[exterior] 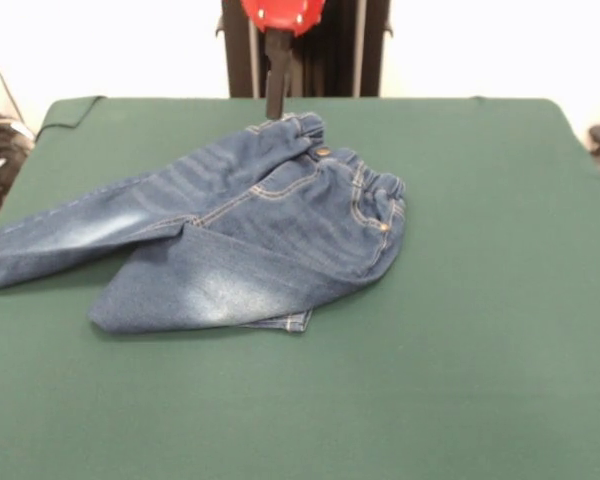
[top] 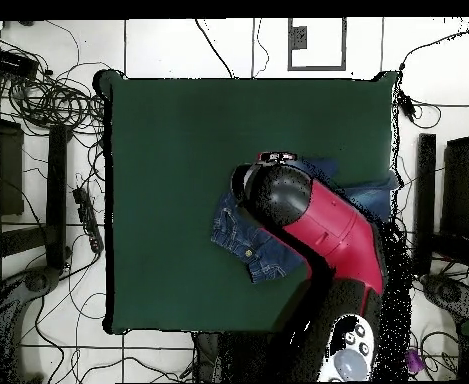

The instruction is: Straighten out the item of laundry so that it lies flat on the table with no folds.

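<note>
Near table's (exterior: 480, 300) far edge: jeans (exterior: 240, 240), one leg folded under. Pincer (exterior: 275, 100) at waistband, open and empty. I'd pinch waistband firmly, drag slowly.

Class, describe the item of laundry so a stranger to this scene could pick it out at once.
Start at the big dark green table. Towards its far left part, below the red and black arm, lies a small pair of blue denim jeans, crumpled, one leg reaching the left edge. It is the only thing lying on the cloth: gathered elastic waistband, tan stitching, faded whitish patches.
</note>
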Robot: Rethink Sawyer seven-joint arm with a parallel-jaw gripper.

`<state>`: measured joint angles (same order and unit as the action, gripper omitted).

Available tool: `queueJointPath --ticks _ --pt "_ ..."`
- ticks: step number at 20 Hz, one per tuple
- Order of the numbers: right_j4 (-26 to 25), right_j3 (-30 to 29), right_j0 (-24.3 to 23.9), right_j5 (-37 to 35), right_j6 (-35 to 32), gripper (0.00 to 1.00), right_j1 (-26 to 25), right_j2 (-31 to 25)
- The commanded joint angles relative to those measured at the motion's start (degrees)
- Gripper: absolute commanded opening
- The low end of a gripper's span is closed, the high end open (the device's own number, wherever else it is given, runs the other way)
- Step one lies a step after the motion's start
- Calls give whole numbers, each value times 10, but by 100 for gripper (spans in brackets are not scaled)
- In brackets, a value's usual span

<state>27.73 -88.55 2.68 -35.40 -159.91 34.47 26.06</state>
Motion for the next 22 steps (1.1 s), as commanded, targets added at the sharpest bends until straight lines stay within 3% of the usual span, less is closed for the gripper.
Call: queueJointPath --ticks 1,11,18,22 --pt "26 -54 28 -48 -184 100 -89 -19" --pt "58 -77 21 30 -171 100 -124 -42" --pt "88 -23 73 116 -241 100 -198 26" --pt "113 -13 88 146 -243 100 -218 45"
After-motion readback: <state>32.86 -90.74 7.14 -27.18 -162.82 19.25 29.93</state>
